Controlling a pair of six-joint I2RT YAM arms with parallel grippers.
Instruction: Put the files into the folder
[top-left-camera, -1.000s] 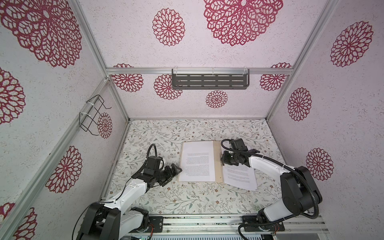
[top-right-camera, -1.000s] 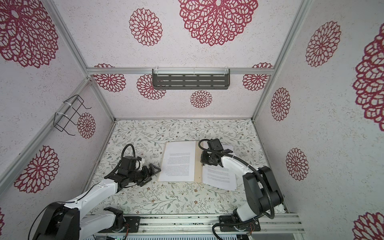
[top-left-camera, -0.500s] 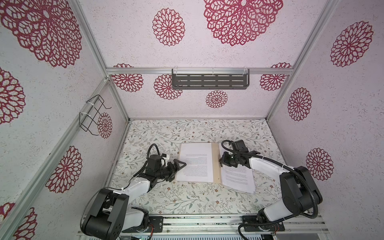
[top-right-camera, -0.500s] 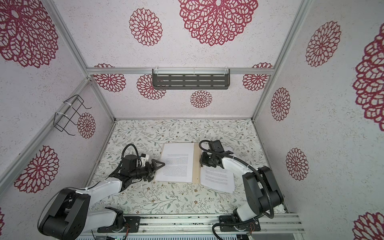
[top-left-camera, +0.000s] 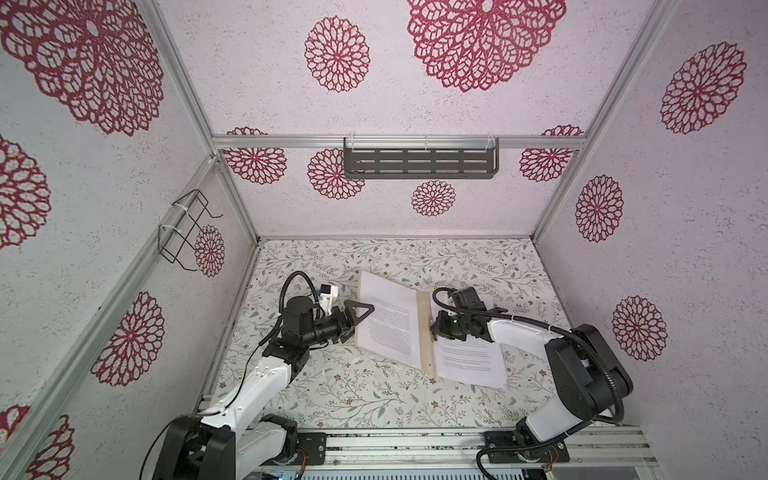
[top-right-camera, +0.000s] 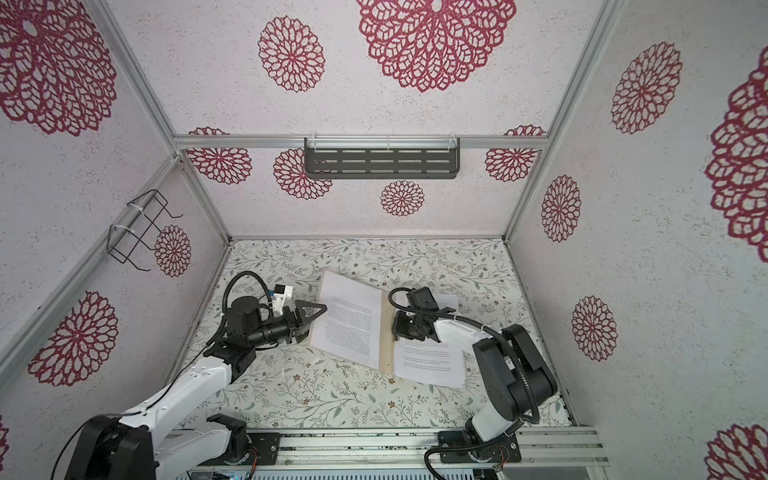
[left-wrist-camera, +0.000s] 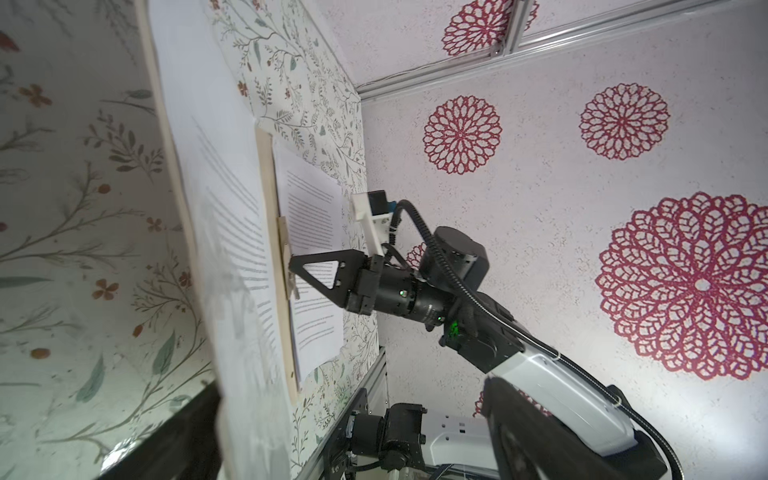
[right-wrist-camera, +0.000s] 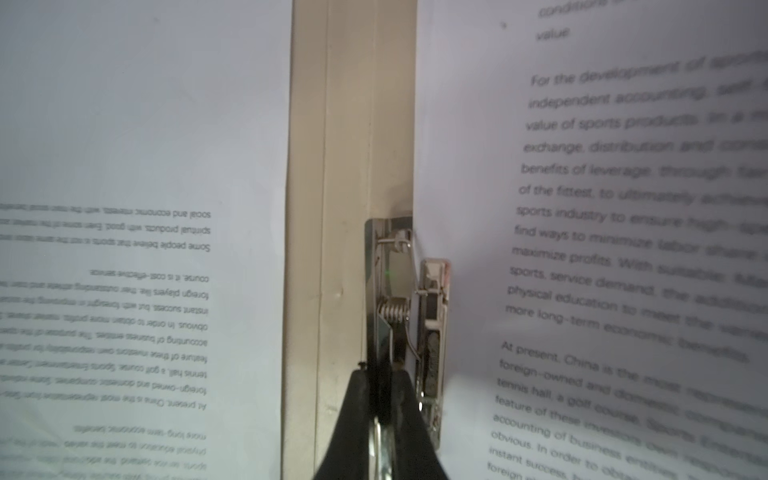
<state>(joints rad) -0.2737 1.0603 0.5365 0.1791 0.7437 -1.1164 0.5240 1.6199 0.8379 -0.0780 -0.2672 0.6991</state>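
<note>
The folder (top-left-camera: 426, 332) lies open, files (top-left-camera: 390, 324) on both halves; right claw (right-wrist-camera: 380, 399) pinches its spine clip (right-wrist-camera: 397, 307), left claw (top-left-camera: 357, 318) gapes at its left edge.

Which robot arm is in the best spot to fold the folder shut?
Left, probably. The left gripper, jaws open, sits at the folder's tilted left flap; the right gripper is shut on the metal clip.
</note>
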